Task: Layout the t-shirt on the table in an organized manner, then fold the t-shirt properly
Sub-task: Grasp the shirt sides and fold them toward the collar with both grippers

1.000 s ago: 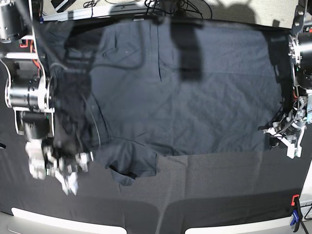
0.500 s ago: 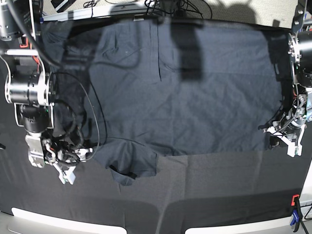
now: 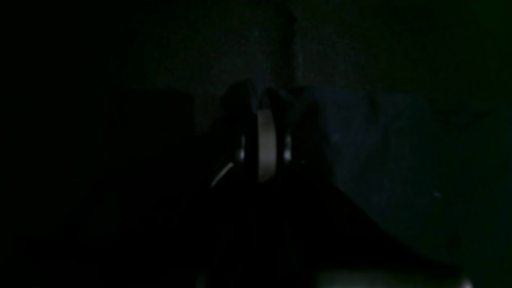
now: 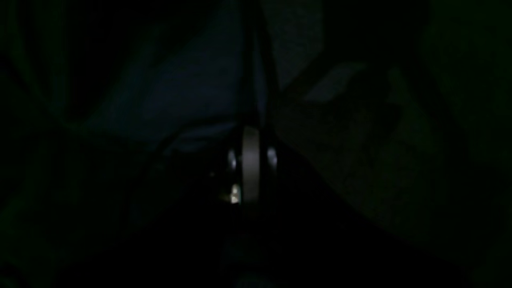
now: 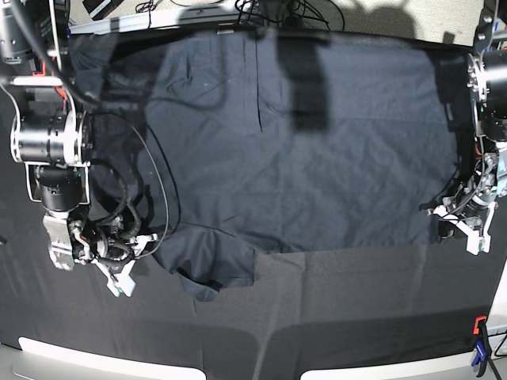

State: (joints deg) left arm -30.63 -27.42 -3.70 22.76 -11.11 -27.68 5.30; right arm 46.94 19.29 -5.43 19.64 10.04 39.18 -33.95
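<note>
The dark slate-blue t-shirt (image 5: 301, 158) lies spread flat over most of the table (image 5: 356, 309), with one sleeve (image 5: 214, 265) folded out toward the front left. My right gripper (image 5: 120, 281) is low on the black cloth just left of that sleeve, jaws shut. In the dark right wrist view the right gripper (image 4: 256, 100) shows closed fingers with bluish cloth beside them. My left gripper (image 5: 444, 226) rests shut at the shirt's right front corner. The left wrist view shows the left gripper (image 3: 260, 98) closed over dark fabric. Neither view shows if cloth is pinched.
A red and blue clamp (image 5: 479, 348) grips the table's front right edge. A pale rim (image 5: 79, 352) runs along the front. Cables loop from the arm on the left (image 5: 47, 142) over the shirt's left side.
My right gripper has closed from wide open and shifted a little rightward toward the sleeve. The left arm and the shirt have not moved.
</note>
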